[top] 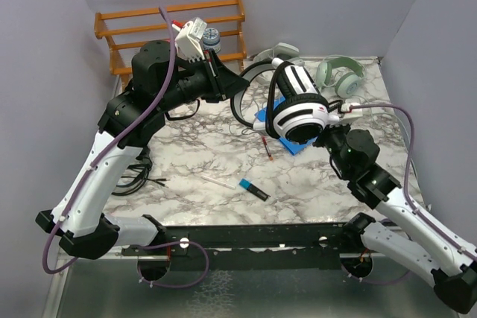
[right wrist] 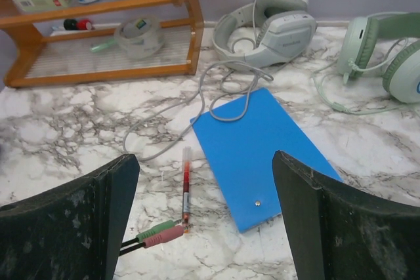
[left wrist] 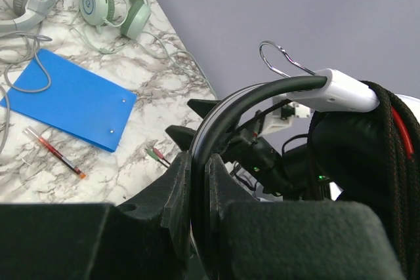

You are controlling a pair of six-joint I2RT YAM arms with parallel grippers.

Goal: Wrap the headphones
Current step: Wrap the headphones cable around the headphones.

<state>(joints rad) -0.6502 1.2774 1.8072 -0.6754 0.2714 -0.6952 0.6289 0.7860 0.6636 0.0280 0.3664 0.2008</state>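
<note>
Filling the bottom of your left wrist view, the left gripper (left wrist: 197, 191) is pinched tight on the black headband (left wrist: 262, 93) of the white-and-black headphones (top: 298, 102). That pair hangs raised above the marble table (top: 194, 158), towards its back, between your two arms. From above, its ear cups hide the right gripper's fingers.

Your right gripper (right wrist: 200, 181) stands spread wide with nothing between its fingers. It hovers above the near end of a blue board (right wrist: 262, 142) that lies flat on the marble.

At the back wall you have a wooden rack (top: 171, 24) in the left corner. A grey pair of headphones (right wrist: 272, 27) lies just right of it, and a pale green pair (right wrist: 394, 50) farther right. Their thin cords trail loosely over the table, the grey one crossing onto the board.

A red pen (right wrist: 186, 185) lies just left of the board, and a green and a pink plug (right wrist: 161, 233) hang in the air.
</note>
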